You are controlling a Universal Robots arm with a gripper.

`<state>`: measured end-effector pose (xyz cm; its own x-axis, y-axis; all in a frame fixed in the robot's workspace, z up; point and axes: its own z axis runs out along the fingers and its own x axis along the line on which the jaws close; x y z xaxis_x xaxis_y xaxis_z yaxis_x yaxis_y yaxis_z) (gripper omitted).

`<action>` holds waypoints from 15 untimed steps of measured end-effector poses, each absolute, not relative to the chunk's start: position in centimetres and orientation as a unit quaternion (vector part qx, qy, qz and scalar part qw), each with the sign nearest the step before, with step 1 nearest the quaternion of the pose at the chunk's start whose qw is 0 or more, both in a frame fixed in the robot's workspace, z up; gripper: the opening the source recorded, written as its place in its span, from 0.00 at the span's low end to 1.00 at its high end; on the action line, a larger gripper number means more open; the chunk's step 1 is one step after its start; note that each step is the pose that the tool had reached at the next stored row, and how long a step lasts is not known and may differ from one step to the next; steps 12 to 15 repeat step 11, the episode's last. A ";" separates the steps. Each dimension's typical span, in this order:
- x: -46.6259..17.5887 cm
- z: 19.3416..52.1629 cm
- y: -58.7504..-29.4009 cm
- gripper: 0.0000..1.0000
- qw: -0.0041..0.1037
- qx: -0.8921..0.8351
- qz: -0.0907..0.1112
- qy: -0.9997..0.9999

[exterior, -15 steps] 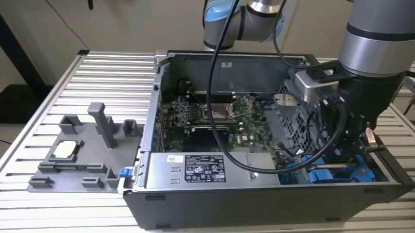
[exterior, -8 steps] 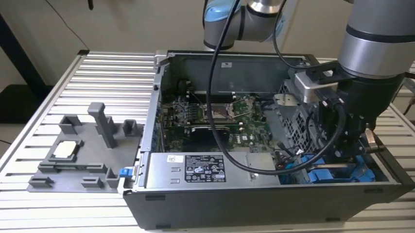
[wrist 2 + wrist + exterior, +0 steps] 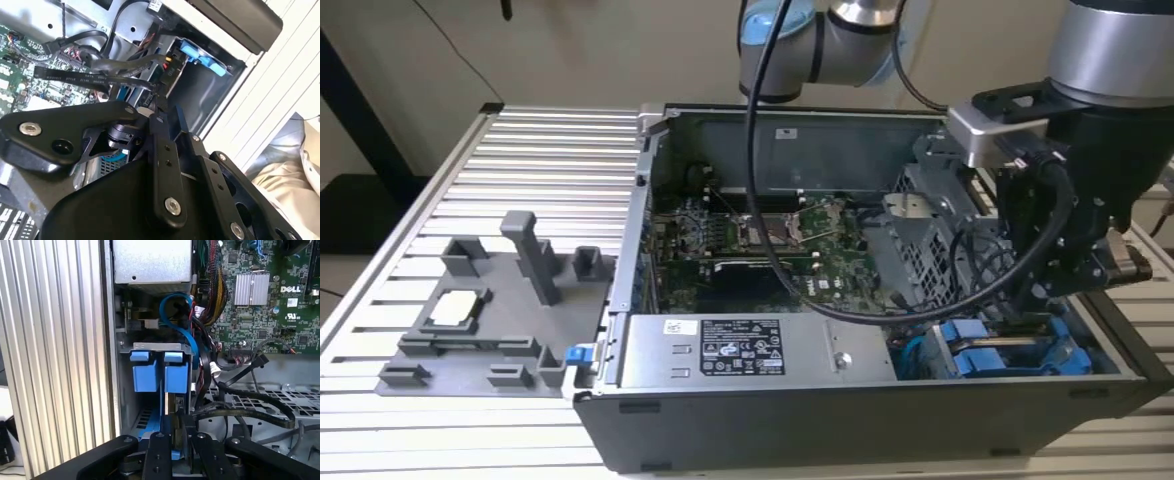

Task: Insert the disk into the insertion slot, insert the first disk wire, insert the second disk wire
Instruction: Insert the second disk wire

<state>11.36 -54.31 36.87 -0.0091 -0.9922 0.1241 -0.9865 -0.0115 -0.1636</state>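
Note:
The disk's blue carrier point(image 3: 1001, 358) sits in the insertion slot point(image 3: 157, 346), a grey metal bay in the case corner at the exterior view's lower right. Its blue tabs point(image 3: 174, 374) show below the bay's rim. My gripper point(image 3: 1025, 322) reaches down into that corner. In both wrist views its fingers point(image 3: 178, 422) stand close together on the end of a thin black disk wire point(image 3: 200, 390), right beside the disk's blue edge point(image 3: 165, 410). Flat black wires point(image 3: 95, 77) run from the board to the gripper point(image 3: 157, 107). The wire's seating is hidden.
A grey power-supply box point(image 3: 734, 350) lies along the case front next to the bay. A perforated grey cage point(image 3: 921, 230) and a green board point(image 3: 761, 230) lie behind. A blue cable point(image 3: 180, 315) loops over the bay. A grey fixture point(image 3: 494, 320) stands on the slatted table.

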 end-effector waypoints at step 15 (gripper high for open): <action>11.4 38.3 -54.3 0.24 0.014 -0.704 -0.102 0.703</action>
